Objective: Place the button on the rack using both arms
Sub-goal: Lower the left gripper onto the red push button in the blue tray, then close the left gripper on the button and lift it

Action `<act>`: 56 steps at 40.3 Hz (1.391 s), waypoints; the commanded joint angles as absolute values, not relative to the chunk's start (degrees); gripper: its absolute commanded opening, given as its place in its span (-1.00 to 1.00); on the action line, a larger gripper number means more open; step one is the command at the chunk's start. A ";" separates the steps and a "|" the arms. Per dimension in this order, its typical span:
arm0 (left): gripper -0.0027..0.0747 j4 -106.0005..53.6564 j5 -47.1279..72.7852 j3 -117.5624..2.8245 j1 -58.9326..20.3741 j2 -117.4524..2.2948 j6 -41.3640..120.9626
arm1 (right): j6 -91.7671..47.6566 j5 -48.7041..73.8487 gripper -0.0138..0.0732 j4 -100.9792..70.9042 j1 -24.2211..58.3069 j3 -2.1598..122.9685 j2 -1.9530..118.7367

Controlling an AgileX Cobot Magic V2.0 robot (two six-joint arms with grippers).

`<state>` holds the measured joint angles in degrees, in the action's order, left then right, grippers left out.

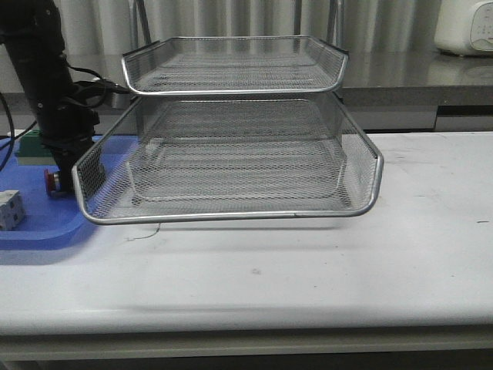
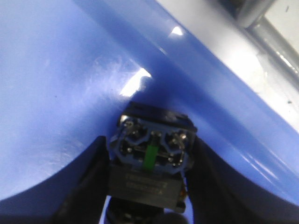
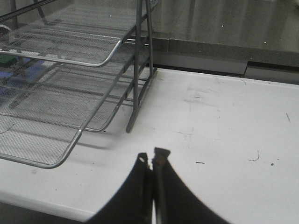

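The button (image 2: pixel 149 149) lies on the blue tray (image 2: pixel 56 93) with its blue end block and green strip facing the left wrist camera. My left gripper (image 2: pixel 147 141) is closing around its black body, one finger on each side. In the front view the left gripper (image 1: pixel 63 163) reaches down at the far left beside the rack's corner, and the button's red cap (image 1: pixel 52 182) shows just left of its fingertips. The silver wire-mesh rack (image 1: pixel 231 216) stands mid-table. My right gripper (image 3: pixel 152 156) is shut and empty above bare table, to the right of the rack (image 3: pixel 96 63).
The blue tray (image 1: pixel 46 227) also holds a small white cube (image 1: pixel 9 210) and a green-and-white block (image 1: pixel 31 146). A white appliance (image 1: pixel 466 27) stands on the counter at the back right. The table's front edge is near.
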<state>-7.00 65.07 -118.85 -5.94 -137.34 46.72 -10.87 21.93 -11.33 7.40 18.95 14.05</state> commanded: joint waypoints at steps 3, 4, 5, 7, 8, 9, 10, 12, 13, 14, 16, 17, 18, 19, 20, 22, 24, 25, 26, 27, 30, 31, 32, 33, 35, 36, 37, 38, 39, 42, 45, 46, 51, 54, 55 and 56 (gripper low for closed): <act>-0.48 -8.01 64.73 -120.66 -5.95 -133.43 46.80 | -10.92 17.28 -0.82 -11.69 7.45 20.61 14.39; -0.50 -8.01 64.73 -120.66 -5.95 -133.43 46.80 | -10.92 17.28 -0.82 -11.69 7.45 20.61 14.39; -0.52 -8.01 64.73 -120.66 -5.86 -133.43 46.62 | -10.92 17.28 -0.82 -11.69 7.45 20.61 14.39; -0.55 -8.01 64.97 -120.66 -5.57 -133.43 45.97 | -10.92 17.28 -0.82 -11.69 7.45 20.61 14.39; -0.55 -8.01 65.08 -120.66 -5.40 -133.43 45.64 | -10.92 17.28 -0.82 -11.69 7.45 20.61 14.39; -0.57 -8.01 65.33 -120.66 -5.26 -133.32 45.09 | -10.92 17.28 -0.82 -11.69 7.45 20.61 14.39; -0.58 -8.19 65.45 -120.66 -5.10 -133.32 44.99 | -10.92 17.28 -0.82 -11.69 7.45 20.61 14.39; -0.60 -8.93 66.10 -120.66 -4.55 -133.20 44.99 | -10.92 17.28 -0.82 -11.69 7.45 20.61 14.39; -0.61 -9.15 66.50 -120.66 -4.21 -133.21 44.99 | -10.92 17.28 -0.82 -11.69 7.45 20.61 14.39; -0.61 -9.69 66.92 -120.66 -3.95 -133.08 44.99 | -10.92 17.28 -0.82 -11.69 7.45 20.61 14.39; -0.61 -10.29 67.96 -120.66 -3.34 -132.83 44.85 | -10.92 17.28 -0.82 -11.69 7.45 20.61 14.39; -0.61 -10.30 68.35 -120.66 -3.08 -132.57 44.57 | -10.92 17.28 -0.82 -11.69 7.45 20.61 14.39; -0.61 -10.30 68.53 -120.66 -2.91 -132.27 44.29 | -10.92 17.28 -0.82 -11.69 7.45 20.61 14.39; -0.61 -10.30 68.76 -120.66 -2.60 -132.11 43.91 | -10.92 17.28 -0.82 -11.69 7.45 20.61 14.39; -0.61 -10.30 68.76 -120.66 -2.26 -131.64 43.60 | -10.92 17.28 -0.82 -11.69 7.45 20.61 14.39; -0.61 -10.30 69.16 -120.66 -1.70 -130.77 43.48 | -10.92 17.28 -0.82 -11.69 7.45 20.61 14.39; -0.61 -10.30 69.27 -120.66 -1.18 -129.64 43.11 | -10.92 17.28 -0.82 -11.69 7.45 20.61 14.39; -0.61 -10.30 69.50 -120.66 -0.95 -129.11 42.80 | -10.92 17.28 -0.82 -11.69 7.45 20.61 14.39; -0.61 -10.30 69.63 -120.66 -0.62 -128.35 42.30 | -10.92 17.28 -0.82 -11.69 7.45 20.61 14.39; -0.61 -10.30 69.92 -120.66 -0.49 -127.77 41.81 | -10.92 17.28 -0.82 -11.69 7.45 20.61 14.39; -0.61 -10.30 71.05 -120.66 -0.02 -125.81 41.56 | -10.92 17.28 -0.82 -11.69 7.45 20.61 14.39; -0.61 -10.30 71.56 -120.66 0.33 -125.03 41.44 | -10.92 17.28 -0.82 -11.69 7.45 20.61 14.39; -0.61 -10.30 72.02 -120.66 0.41 -124.47 41.04 | -10.92 17.28 -0.82 -11.69 7.45 20.61 14.39; -0.61 -10.30 72.53 -120.66 0.51 -123.89 40.68 | -10.92 17.28 -0.82 -11.69 7.45 20.61 14.39; -0.61 -10.18 74.09 -120.66 0.94 -122.56 39.89 | -10.92 17.28 -0.82 -11.69 7.45 20.61 14.39; -0.61 -10.18 74.08 -120.66 1.11 -121.74 39.17 | -10.92 17.28 -0.82 -11.69 7.45 20.61 14.39; -0.61 -10.18 74.08 -120.66 1.41 -121.22 38.54 | -10.92 17.28 -0.82 -11.69 7.45 20.61 14.39; -0.61 -10.18 74.08 -120.66 1.69 -120.61 37.81 | -10.92 17.28 -0.82 -11.69 7.45 20.61 14.39; -0.61 -10.18 74.08 -120.66 1.99 -119.91 37.22 | -10.92 17.28 -0.82 -11.69 7.45 20.61 14.39; -0.61 -10.05 74.08 -120.55 2.63 -117.87 35.65 | -10.92 17.28 -0.82 -11.69 7.45 20.61 14.39; -0.61 -10.05 74.08 -119.93 2.79 -115.09 33.79 | -10.92 17.28 -0.82 -11.69 7.45 20.61 14.39; -0.61 -10.05 74.08 -119.55 2.79 -114.20 33.25 | -10.92 17.28 -0.82 -11.69 7.45 20.61 14.39; -0.61 -11.28 74.08 -115.16 1.99 -108.06 32.63 | -10.92 17.28 -0.82 -11.69 7.45 20.61 14.39; -0.61 -12.43 74.08 -111.65 1.08 -104.18 32.63 | -10.92 17.28 -0.82 -11.69 7.45 20.61 14.39; -0.61 -12.76 74.08 -110.26 0.63 -102.73 32.63 | -10.92 17.28 -0.82 -11.69 7.45 20.61 14.39; -0.61 -13.15 74.08 -109.27 0.23 -101.35 32.63 | -10.92 17.28 -0.82 -11.69 7.45 20.61 14.39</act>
<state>-10.06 71.34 -111.02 1.70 -108.95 33.38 -10.78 21.93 -11.33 7.40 18.95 13.92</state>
